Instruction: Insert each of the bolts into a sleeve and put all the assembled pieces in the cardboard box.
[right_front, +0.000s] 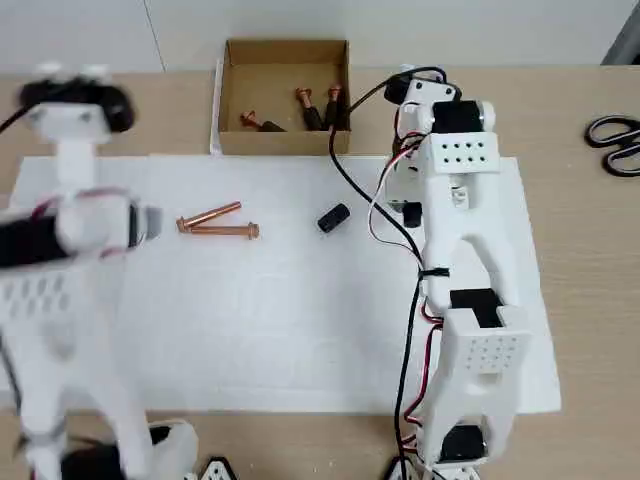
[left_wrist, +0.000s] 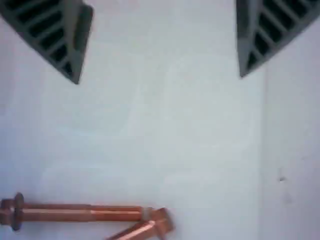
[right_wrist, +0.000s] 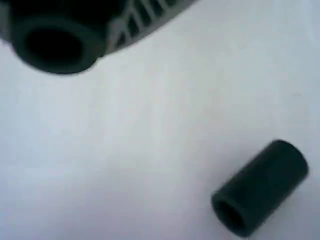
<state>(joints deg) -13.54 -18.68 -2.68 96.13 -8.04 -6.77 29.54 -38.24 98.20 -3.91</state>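
Observation:
Two copper bolts lie touching on the white foam sheet, left of centre. My left gripper hangs open above the sheet, a little way from the bolts, with nothing between its fingers. A loose black sleeve lies on the sheet near the middle. My right gripper is just right of it, shut on a second black sleeve. The loose sleeve lies on its side, its bore visible. The cardboard box at the back holds three assembled pieces.
Black scissors lie on the wooden table at the far right. The box's white flap stands at its left side. Black and red cables trail from the right arm across the sheet.

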